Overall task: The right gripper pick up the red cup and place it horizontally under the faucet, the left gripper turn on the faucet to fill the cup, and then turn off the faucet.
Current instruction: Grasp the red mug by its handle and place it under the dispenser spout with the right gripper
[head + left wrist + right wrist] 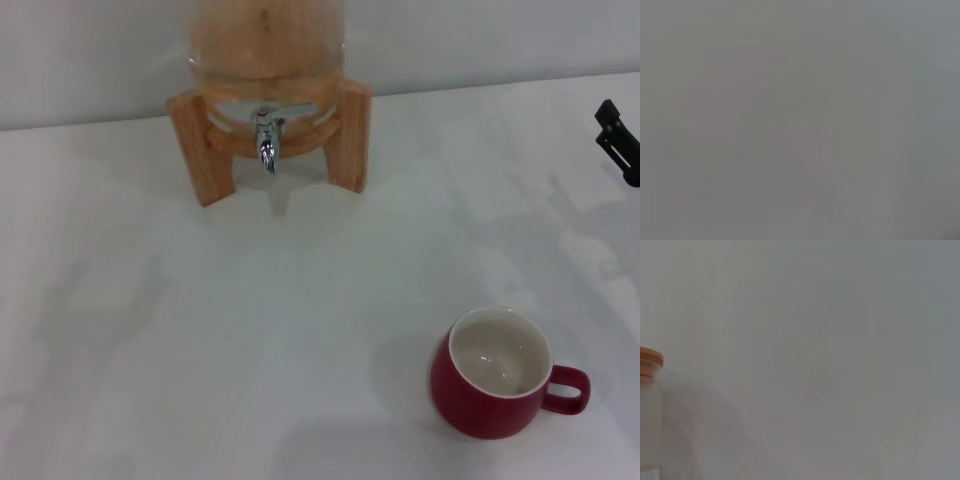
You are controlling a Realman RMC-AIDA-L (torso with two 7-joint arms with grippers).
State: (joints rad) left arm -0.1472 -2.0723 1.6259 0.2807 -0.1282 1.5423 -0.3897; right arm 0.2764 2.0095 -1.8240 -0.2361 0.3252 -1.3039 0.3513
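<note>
The red cup (497,375) stands upright at five o'clock; the faucet (267,138) at twelve; the right gripper (620,140) at three, grip state unreadable.

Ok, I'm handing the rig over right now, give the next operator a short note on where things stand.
Right gripper: only a black part shows at the head view's right edge, above the white table, far from the cup; finger state unclear.
Left gripper: not in view.
Glossy dark-red ceramic mug: upright, empty, near right of the table, handle pointing right.
Small chrome faucet: on the clear dispenser in its wooden stand, far left-centre; nothing beneath it.
Done: nothing.
Left: pick up mug, set it under faucet, open, fill, close.
</note>
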